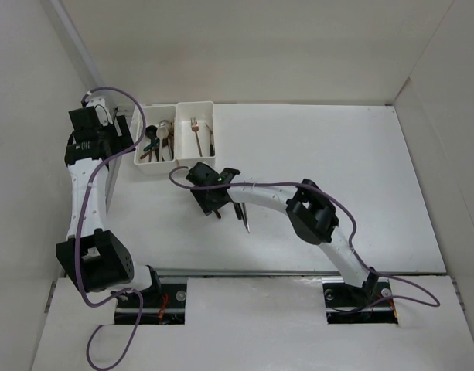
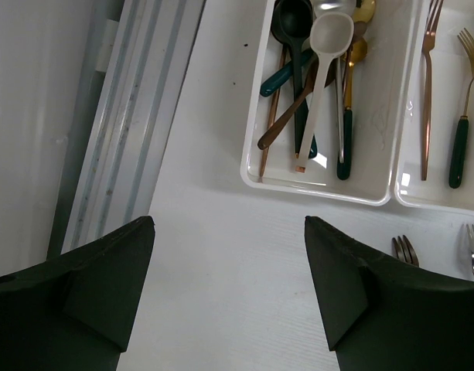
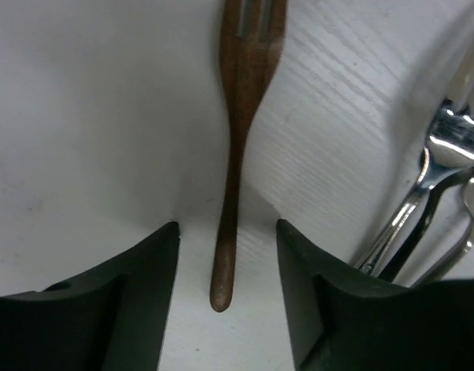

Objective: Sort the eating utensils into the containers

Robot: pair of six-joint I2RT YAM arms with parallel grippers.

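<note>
My right gripper (image 3: 225,232) is down at the table just in front of the joined pair of white rectangular plastic bins (image 1: 194,106). Its fingers are spread to either side of a slim brown wooden-looking fork (image 3: 235,154). That fork lies flat on the table, with a gap showing between its handle and each finger, so nothing is pinched. A cluster of shiny silver forks (image 3: 445,154) lies just beside it, also in front of the bins.

My left gripper (image 2: 229,224) hovers off the bins' near left corner, fingers wide apart and holding nothing.

The left-hand bin (image 2: 314,185) holds a crossed heap of spoons: a long white plastic-looking spoon (image 2: 322,85) on top, a black spoon (image 2: 292,19), and gold and teal-handled pieces beneath. In the right-hand bin (image 2: 441,205) a copper fork (image 2: 427,93) and a gold fork with a dark green handle (image 2: 461,116) lie side by side, apart.
</note>
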